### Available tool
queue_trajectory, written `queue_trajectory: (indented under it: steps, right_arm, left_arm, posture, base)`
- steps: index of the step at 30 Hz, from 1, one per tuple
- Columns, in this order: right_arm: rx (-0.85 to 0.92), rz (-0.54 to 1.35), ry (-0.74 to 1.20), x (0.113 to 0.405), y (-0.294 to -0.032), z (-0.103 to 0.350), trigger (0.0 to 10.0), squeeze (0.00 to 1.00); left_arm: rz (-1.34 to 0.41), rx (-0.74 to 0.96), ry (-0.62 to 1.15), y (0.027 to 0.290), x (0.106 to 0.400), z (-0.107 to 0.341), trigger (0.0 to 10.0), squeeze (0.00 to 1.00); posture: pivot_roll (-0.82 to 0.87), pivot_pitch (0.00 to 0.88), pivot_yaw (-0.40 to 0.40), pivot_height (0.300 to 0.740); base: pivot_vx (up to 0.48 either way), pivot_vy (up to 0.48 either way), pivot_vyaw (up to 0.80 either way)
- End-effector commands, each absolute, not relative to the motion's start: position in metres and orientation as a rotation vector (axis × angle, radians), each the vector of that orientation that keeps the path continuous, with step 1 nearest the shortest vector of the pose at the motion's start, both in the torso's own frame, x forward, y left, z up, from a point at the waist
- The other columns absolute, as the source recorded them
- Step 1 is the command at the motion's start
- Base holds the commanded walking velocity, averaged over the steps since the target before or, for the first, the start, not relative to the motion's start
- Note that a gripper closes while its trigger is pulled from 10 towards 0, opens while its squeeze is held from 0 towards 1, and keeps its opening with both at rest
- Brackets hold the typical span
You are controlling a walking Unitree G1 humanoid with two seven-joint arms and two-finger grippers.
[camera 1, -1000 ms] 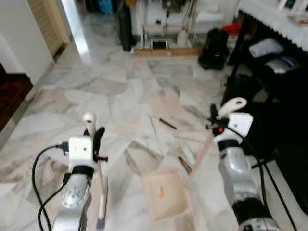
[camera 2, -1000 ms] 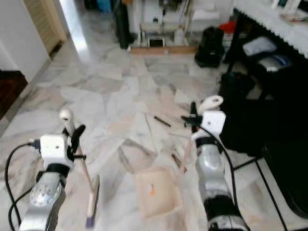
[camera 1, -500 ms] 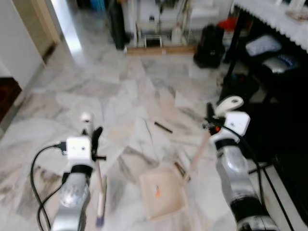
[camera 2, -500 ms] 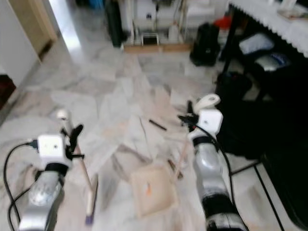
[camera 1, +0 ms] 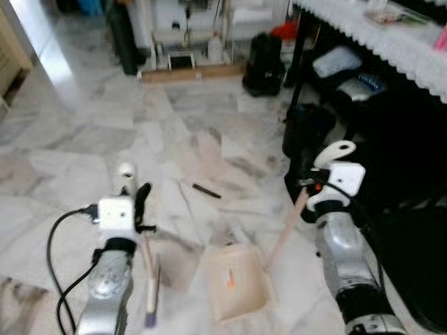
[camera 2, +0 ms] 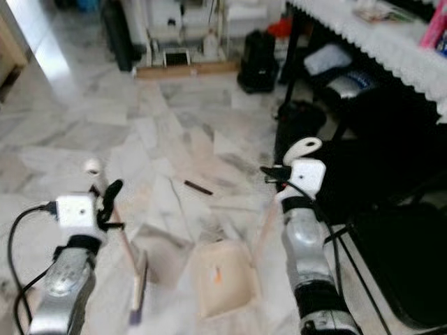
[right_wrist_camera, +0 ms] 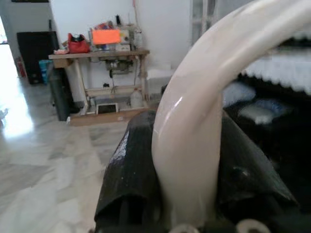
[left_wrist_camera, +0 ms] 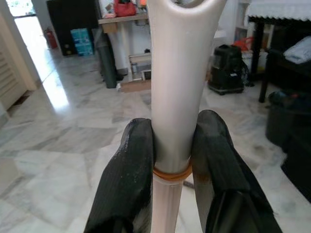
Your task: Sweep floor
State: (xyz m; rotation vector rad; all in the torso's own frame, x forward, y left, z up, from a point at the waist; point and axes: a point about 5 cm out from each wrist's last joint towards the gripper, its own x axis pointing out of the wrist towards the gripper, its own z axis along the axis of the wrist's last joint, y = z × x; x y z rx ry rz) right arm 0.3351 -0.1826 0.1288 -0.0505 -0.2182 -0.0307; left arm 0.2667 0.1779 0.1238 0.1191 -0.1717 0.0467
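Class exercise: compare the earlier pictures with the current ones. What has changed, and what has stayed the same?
The whole picture has shifted, so the head camera moved, bringing the black table closer; the dustpan moved across the floor too. Unchanged: the left hand stays clamped on the broom handle, the right hand on the dustpan handle, and the dustpan stays on the floor.

The grey-veined white marble floor carries a cream plastic dustpan at about six o'clock, with a small orange scrap lying on it. A short dark stick lies near the centre. At twelve o'clock a long wooden plank rests on the floor, a black bag just beside it at one o'clock.
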Motion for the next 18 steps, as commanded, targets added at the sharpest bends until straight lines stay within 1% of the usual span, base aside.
queue_trajectory:
  steps: [1,18]
  right_arm:
    - [-0.027,0.002,-0.283,0.3397,-0.1692,0.1438,10.0,0.00]
    - [-0.023,0.001,-0.282,0.3397,-0.1683,0.1435,10.0,0.00]
  left_arm:
    - [0.068,0.138,-0.216,0.1845,0.2657,0.1335,10.0,0.00]
    - [0.066,0.139,-0.214,0.1843,0.2653,0.1335,10.0,0.00]
  posture:
    - [-0.01,0.062,-0.018,0.740]
    - [0.00,0.062,-0.017,0.740]
  base:
    - [0.341,0.000,0.00]
    - [0.342,0.000,0.00]
